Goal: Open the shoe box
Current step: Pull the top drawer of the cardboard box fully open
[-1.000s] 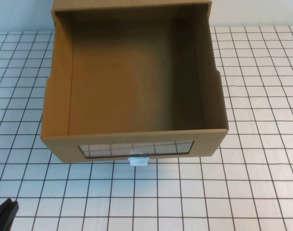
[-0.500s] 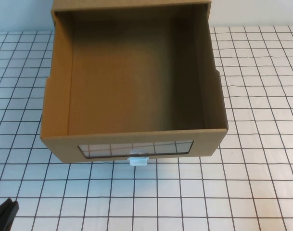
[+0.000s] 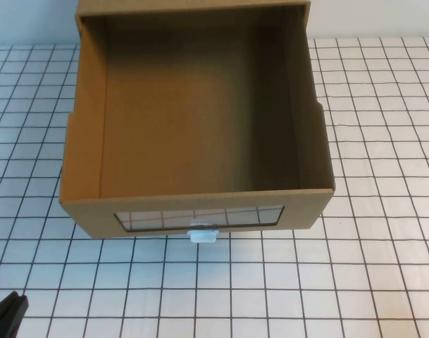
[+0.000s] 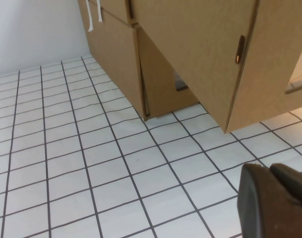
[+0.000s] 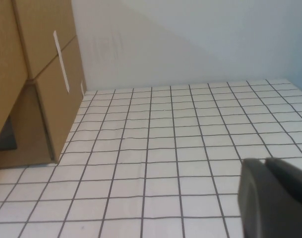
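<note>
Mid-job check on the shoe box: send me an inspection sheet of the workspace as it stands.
Surface: white table with a dark grid, flat.
Job's things: shoe box open at the top, nothing inside; its front wall carries a clear window and a white tab.
Clutter: nothing seen.
Hands: left hand shut, low at the table's near left corner, apart from the box, holding nothing. Right hand shut, outside the high view, over bare table, apart from the box, holding nothing.
Cables: nothing seen.
Surroundings: plain pale wall behind the table.
</note>
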### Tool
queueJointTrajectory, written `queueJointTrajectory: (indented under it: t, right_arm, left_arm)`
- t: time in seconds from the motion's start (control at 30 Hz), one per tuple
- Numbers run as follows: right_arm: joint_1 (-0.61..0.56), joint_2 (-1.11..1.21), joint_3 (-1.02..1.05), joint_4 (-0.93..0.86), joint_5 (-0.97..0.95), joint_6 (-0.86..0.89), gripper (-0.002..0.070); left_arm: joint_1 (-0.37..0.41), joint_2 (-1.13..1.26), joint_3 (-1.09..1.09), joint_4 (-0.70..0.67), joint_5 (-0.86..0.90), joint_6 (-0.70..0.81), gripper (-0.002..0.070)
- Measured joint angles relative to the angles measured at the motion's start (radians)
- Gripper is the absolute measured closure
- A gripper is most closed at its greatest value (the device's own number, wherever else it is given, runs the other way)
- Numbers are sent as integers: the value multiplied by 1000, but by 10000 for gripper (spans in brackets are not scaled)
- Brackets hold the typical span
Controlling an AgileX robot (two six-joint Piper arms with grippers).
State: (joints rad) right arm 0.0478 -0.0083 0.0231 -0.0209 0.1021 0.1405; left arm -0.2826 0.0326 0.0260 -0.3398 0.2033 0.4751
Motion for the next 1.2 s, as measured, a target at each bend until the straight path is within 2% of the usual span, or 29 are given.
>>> queueJointTrajectory:
  t: [0.3, 0.47, 0.57, 0.7, 1.2]
  right_arm:
    - [2, 0, 0, 12, 2, -16, 689]
    - [2, 0, 0, 212, 92, -280, 689]
    - [2, 0, 0, 243, 183, -338, 689]
    - [2, 0, 0, 245, 258, -359, 689]
    - [2, 0, 0, 261, 268, -368, 689]
  left_arm:
    - [0, 0, 0, 0, 0, 0, 677]
    - [0, 0, 0, 0, 0, 0, 677]
    - [0, 0, 0, 0, 0, 0, 677]
    - [0, 0, 0, 0, 0, 0, 677]
    - [0, 0, 0, 0, 0, 0, 677]
